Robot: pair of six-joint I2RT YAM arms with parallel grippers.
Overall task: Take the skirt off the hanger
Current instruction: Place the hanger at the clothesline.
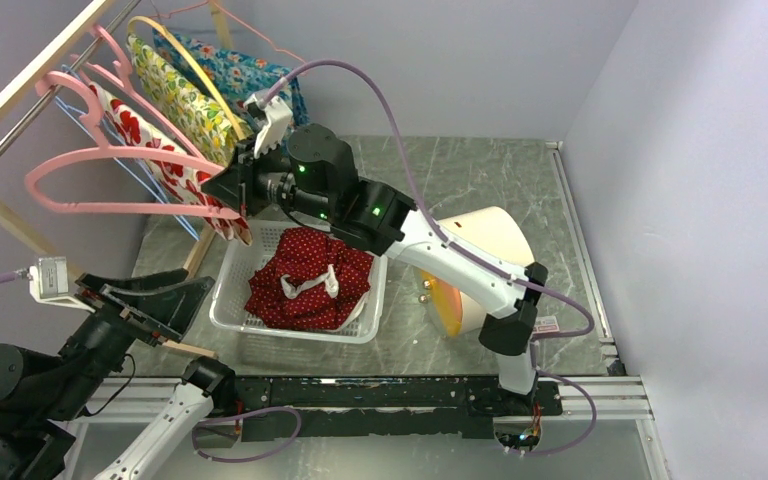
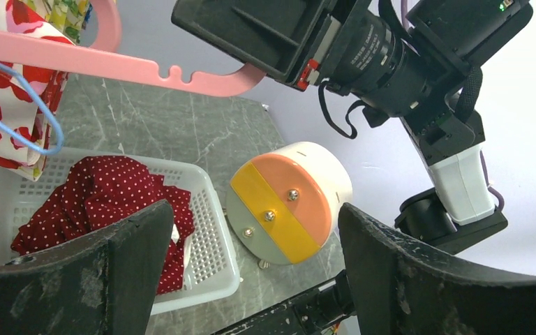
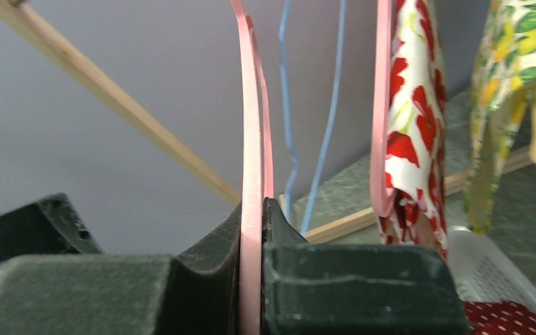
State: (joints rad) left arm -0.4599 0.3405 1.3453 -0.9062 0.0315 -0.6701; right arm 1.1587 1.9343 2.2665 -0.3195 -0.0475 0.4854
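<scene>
**Item: skirt (image 1: 305,275), red with white dots.** It lay in a crumpled heap inside the white basket (image 1: 260,328), off the hanger. It was piled higher toward the basket's right wall, with a pale band showing on top.
- Orientation: bunched up, so no long axis or heading could be read from it.

**Item: pink hanger (image 2: 112,63), bare.** It was held above the basket's far-left corner.
- Orientation: its long axis ran roughly level, from that corner outward and away from the basket toward the rack.

**Item: right gripper (image 3: 251,234).** Its jaws were pressed together on the hanger's thin edge.

**Item: left gripper (image 2: 258,237).** It sat high, left of the basket, with its jaws spread wide and holding nothing.

**Hazards for you to weigh, as a judgement:**
- The pinch caught only a narrow strip of plastic, so a quick swing could twist the hanger out of the jaws and drop it.
- The blue wire hanger (image 3: 289,125) and the red-flowered garment (image 3: 412,118) hung close beside the pink one, beyond the basket's far-left corner. Carrying the pink hanger sideways could snag either of them.
- The skirt rode near the basket's right rim, so brushing it could pull it over onto the desk (image 1: 480,170).
</scene>
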